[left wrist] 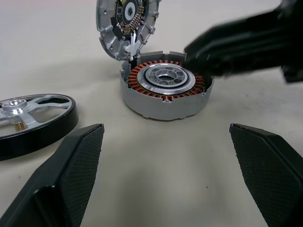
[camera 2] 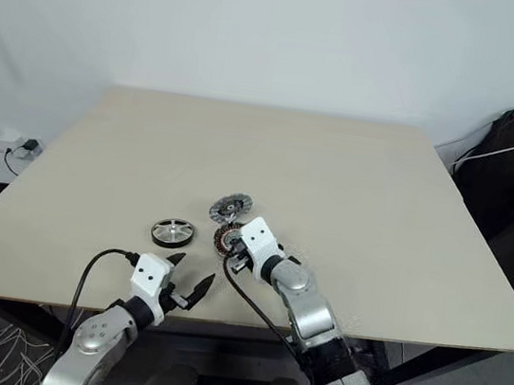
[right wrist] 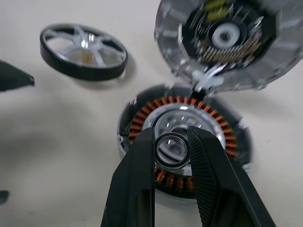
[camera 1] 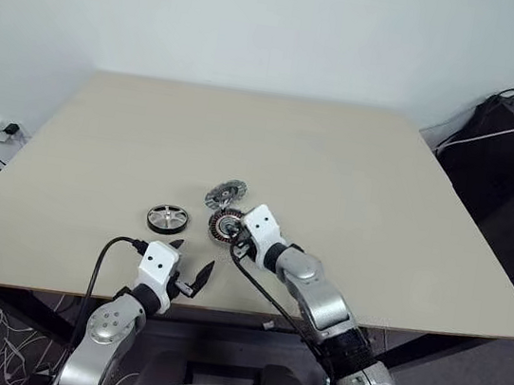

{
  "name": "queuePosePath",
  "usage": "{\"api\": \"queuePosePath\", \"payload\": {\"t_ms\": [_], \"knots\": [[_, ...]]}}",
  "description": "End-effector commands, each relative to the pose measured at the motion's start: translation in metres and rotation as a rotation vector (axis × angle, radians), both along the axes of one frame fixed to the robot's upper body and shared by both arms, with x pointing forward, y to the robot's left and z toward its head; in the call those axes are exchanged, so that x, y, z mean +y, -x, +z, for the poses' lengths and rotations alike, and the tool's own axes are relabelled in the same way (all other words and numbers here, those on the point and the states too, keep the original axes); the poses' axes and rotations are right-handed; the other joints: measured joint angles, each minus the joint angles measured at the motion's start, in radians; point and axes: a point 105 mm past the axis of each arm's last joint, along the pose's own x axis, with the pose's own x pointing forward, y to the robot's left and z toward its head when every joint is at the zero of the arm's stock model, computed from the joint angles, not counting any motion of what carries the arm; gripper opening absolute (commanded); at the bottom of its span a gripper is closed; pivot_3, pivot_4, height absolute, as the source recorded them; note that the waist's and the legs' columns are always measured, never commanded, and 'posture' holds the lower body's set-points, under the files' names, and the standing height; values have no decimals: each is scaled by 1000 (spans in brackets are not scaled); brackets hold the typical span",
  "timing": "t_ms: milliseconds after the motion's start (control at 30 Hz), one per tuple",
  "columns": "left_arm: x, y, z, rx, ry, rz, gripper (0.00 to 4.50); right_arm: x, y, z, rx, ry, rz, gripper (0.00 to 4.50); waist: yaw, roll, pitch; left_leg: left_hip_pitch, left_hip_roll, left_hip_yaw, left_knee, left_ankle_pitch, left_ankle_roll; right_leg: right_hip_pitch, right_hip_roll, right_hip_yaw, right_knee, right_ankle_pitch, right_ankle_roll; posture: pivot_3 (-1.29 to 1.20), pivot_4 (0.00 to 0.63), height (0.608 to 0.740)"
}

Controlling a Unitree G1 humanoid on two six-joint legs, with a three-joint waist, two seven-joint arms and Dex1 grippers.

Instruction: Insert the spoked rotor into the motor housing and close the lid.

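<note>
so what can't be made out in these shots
- Right gripper, shut on a small dark ring: blurred in the left wrist view, its fingertips cannot be made out there.
- Round dark motor housing with copper windings: near windings hidden by the fingers in the right wrist view.
- Silver spoked rotor: cut by the left wrist view's edge.

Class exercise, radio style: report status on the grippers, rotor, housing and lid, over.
Left gripper open, empty. Right gripper shut on small ring, over motor housing. Lid open. Spoked rotor on table, not inserted.
</note>
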Motion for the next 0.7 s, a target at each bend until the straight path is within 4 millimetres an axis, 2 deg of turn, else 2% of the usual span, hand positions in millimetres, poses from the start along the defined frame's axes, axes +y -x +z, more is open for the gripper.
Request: {"api": "queuePosePath", "payload": {"t_ms": [33, 700], "knots": [[-1, -4, 11, -43, 7, 2, 4500, 8, -11, 13, -60, -14, 24, 693, -1, 0, 0, 0, 0, 0, 0, 0, 0, 0, 0, 0, 0, 0, 0, 0, 0, 740], [-2, -3, 12, -45, 21, 6, 4500, 17, -35, 1, -46, 18, 8, 693, -13, 1, 0, 1, -1, 0, 0, 0, -1, 0, 1, 0, 1, 0, 0, 0, 0, 740]]}}
